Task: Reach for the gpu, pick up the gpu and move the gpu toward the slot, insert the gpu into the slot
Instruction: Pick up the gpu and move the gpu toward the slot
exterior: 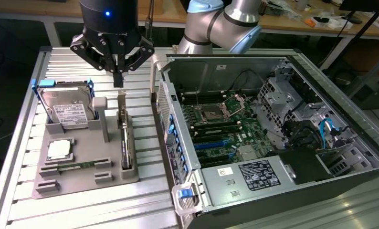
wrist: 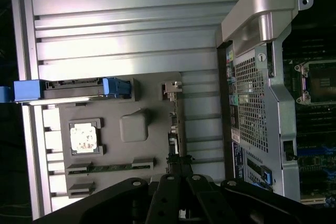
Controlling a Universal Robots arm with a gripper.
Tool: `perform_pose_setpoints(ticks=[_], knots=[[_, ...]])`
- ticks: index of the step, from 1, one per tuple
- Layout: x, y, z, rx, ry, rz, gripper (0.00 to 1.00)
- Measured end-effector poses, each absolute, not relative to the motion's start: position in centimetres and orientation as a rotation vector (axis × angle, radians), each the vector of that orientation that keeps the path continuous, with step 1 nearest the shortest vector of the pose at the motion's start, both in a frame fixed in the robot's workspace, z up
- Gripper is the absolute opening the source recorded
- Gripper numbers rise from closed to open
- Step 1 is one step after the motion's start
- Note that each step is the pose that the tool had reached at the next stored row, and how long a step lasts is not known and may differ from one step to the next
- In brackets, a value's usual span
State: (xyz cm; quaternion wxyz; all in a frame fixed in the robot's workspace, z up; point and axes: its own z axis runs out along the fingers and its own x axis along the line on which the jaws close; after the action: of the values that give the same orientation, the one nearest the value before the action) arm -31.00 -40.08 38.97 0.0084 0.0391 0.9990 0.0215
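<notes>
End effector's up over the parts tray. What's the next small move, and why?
Probably open the end effector's shut fingers first, staying at about this height above the gpu. It hangs roughly above the card and apart from it, while the gpu stands edge-on in the grey tray, not yet grasped.

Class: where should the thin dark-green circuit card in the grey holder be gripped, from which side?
Probably its upper edge, from straight above: the thin dark-green circuit card stands on edge in the grey holder, both flat faces exposed.
</notes>
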Motion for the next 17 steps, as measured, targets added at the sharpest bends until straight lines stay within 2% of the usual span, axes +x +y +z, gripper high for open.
perform_pose_setpoints(ticks=[2, 3, 4, 7, 8, 10, 11, 13, 15, 16, 17], knots=[[-31.0, -40.08, 38.97, 0.122, 3.122, 0.067, 0.12], [-31.0, -40.08, 38.97, 0.122, 3.122, 0.067, 0.17], [-31.0, -40.08, 38.97, 0.122, 3.122, 0.067, 0.17], [-31.0, -40.08, 38.97, 0.122, 3.122, 0.067, 0.36], [-31.0, -40.08, 38.97, 0.122, 3.122, 0.067, 0.36], [-31.0, -40.08, 38.97, 0.122, 3.122, 0.067, 0.48], [-31.0, -40.08, 38.97, 0.122, 3.122, 0.067, 0.48], [-31.0, -40.08, 38.97, 0.122, 3.122, 0.067, 0.6], [-31.0, -40.08, 38.97, 0.122, 3.122, 0.067, 0.6], [-31.0, -40.08, 38.92, 0.118, 3.122, 0.067, 0.66], [-31.01, -40.08, 38.88, 0.101, 3.125, 0.066, 0.66]])
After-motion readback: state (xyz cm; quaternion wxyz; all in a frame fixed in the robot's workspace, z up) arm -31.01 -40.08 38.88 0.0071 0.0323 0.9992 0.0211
